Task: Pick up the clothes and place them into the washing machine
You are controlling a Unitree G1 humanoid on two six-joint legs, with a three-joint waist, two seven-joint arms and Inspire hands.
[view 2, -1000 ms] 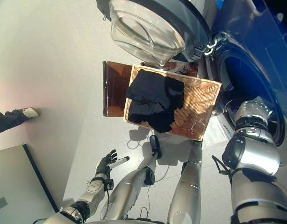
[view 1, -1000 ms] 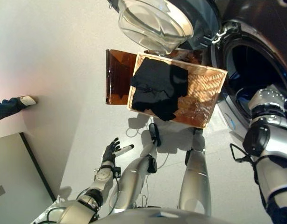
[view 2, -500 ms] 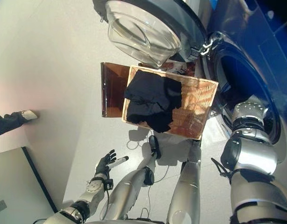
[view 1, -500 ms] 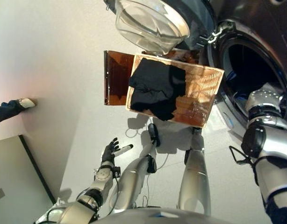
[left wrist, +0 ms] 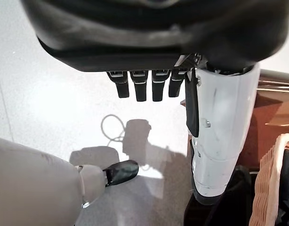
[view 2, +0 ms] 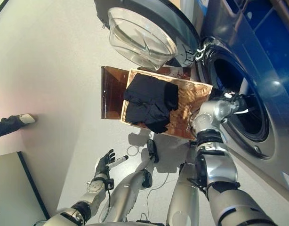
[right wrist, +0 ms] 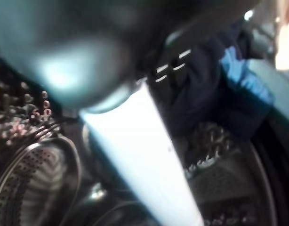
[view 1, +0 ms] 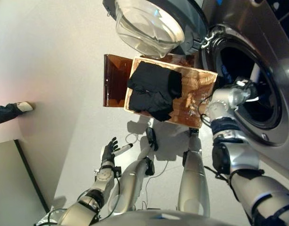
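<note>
Black clothes (view 1: 153, 90) lie heaped in a wicker basket (view 1: 201, 92) on the floor before the washing machine. The machine's round door (view 1: 151, 23) stands open above the basket, and the dark drum mouth (view 1: 241, 63) is at the right. My right hand (view 1: 242, 87) reaches over the drum's rim. In the right wrist view, dark blue cloth (right wrist: 201, 89) with a light blue piece (right wrist: 245, 82) lies in the drum past the blurred hand (right wrist: 140, 141). Whether it holds anything is unclear. My left hand (view 1: 108, 151) hangs open low at the left, holding nothing.
A brown panel (view 1: 114, 80) lies against the basket's left side. A person's leg and white shoe (view 1: 15, 108) show at the far left. A pale board with a dark edge (view 1: 15, 183) lies at the lower left.
The camera has shifted. My right arm has swung in from the right edge so that its hand is at the drum mouth. The left hand and the basket stay put.
</note>
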